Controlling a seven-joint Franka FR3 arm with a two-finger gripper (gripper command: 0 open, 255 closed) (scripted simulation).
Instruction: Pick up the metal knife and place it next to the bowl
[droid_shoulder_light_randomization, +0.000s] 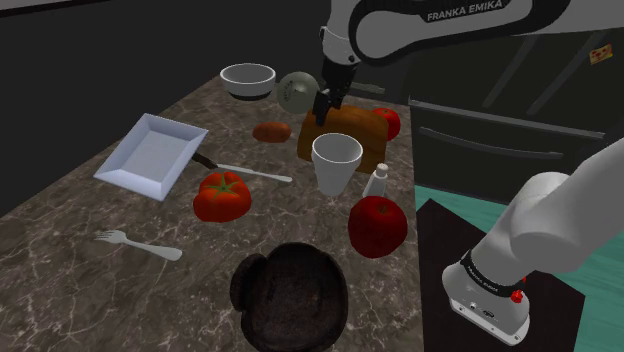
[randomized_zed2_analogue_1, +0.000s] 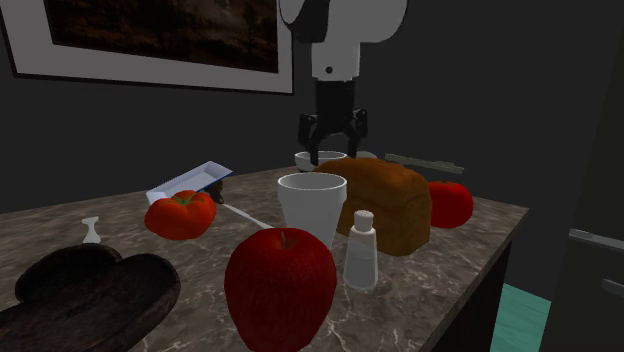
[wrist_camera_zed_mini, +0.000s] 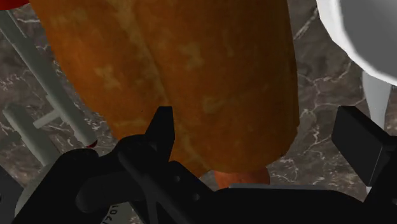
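The knife (droid_shoulder_light_randomization: 250, 172) lies flat on the marble counter with its dark handle by the square plate and its pale blade pointing toward the white cup; its blade (randomized_zed2_analogue_1: 240, 213) shows between tomato and cup. The white bowl (droid_shoulder_light_randomization: 248, 78) stands at the far end of the counter, seen behind the fingers as the bowl (randomized_zed2_analogue_1: 322, 158). My gripper (droid_shoulder_light_randomization: 328, 105) hangs open over the far end of the brown bread loaf (droid_shoulder_light_randomization: 345, 135), well away from the knife. The gripper (randomized_zed2_analogue_1: 333, 150) holds nothing. From the wrist, the gripper (wrist_camera_zed_mini: 261, 133) has the loaf (wrist_camera_zed_mini: 191, 76) right below it.
Around the knife are a square white plate (droid_shoulder_light_randomization: 152, 153), a ribbed tomato (droid_shoulder_light_randomization: 222, 197) and a white cup (droid_shoulder_light_randomization: 336, 160). A red apple (droid_shoulder_light_randomization: 378, 225), a small shaker (droid_shoulder_light_randomization: 375, 183), a fork (droid_shoulder_light_randomization: 138, 244) and a dark hat-like lump (droid_shoulder_light_randomization: 290, 295) crowd the near end.
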